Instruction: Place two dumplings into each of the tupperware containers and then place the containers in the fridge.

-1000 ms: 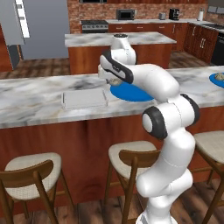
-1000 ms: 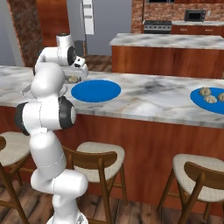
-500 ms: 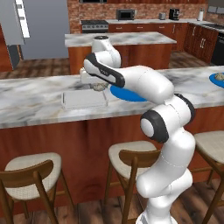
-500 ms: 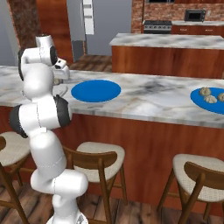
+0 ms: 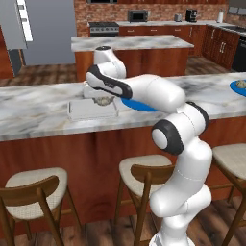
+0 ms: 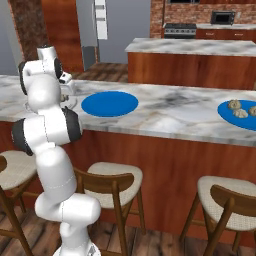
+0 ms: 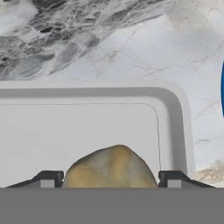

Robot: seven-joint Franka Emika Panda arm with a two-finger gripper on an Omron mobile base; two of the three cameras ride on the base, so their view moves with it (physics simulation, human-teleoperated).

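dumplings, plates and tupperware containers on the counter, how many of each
dumplings: 4, one between the fingers of the gripper over the container, three on the far plate
blue plates: 2
tupperware containers: 1
total: 7

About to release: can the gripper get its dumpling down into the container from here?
Probably yes. The gripper holds the dumpling between its fingertips right above the container's bare floor, inside its rim; nothing lies beneath it.
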